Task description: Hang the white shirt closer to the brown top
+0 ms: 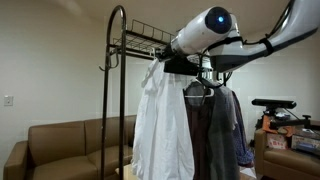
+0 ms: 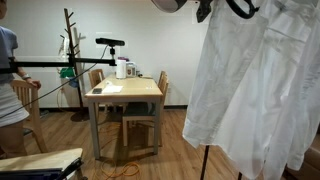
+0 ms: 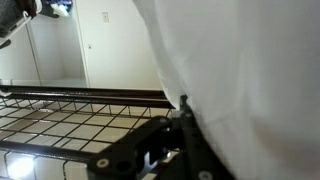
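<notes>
The white shirt hangs long and loose on the black garment rack, and it fills the right side of an exterior view and the wrist view. The dark brown top hangs just beside it, with little gap between them. My gripper is at the shirt's collar under the rack's top shelf. In the wrist view my gripper has its dark fingers drawn together at the shirt's top, apparently on its hanger, which is mostly hidden by fabric. My gripper is cut off at the top edge.
A grey-blue garment hangs beyond the brown top. The rack's wire shelf lies close to my fingers. A brown sofa stands behind the rack. A wooden table with chairs, a coat stand and a person are across the room.
</notes>
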Controlling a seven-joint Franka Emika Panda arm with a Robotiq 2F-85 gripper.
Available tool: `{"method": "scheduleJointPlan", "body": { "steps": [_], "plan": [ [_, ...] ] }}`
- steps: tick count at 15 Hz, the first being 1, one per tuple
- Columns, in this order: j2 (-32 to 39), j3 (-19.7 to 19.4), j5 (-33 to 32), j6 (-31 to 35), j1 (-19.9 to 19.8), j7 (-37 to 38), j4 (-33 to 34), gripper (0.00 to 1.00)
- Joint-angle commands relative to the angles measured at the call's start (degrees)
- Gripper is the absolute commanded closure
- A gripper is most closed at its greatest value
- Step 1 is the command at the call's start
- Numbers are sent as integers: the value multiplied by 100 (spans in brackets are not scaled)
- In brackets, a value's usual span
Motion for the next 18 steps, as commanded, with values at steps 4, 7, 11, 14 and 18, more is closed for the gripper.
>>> {"method": "scheduleJointPlan", "body": {
  "steps": [4,7,11,14,18],
  "plan": [
    [48,-121,323,253,33,-623,104,59],
    [13,-173,677,476,9,-915,49,39],
    [-315,-290,2105,1152,-40,-2173,-314,14],
    [-810,-379,3221,1364,-40,-3484,-953,0],
    [-1733,-582,4913,1772,61,-5203,-2264,0]
  ]
}}
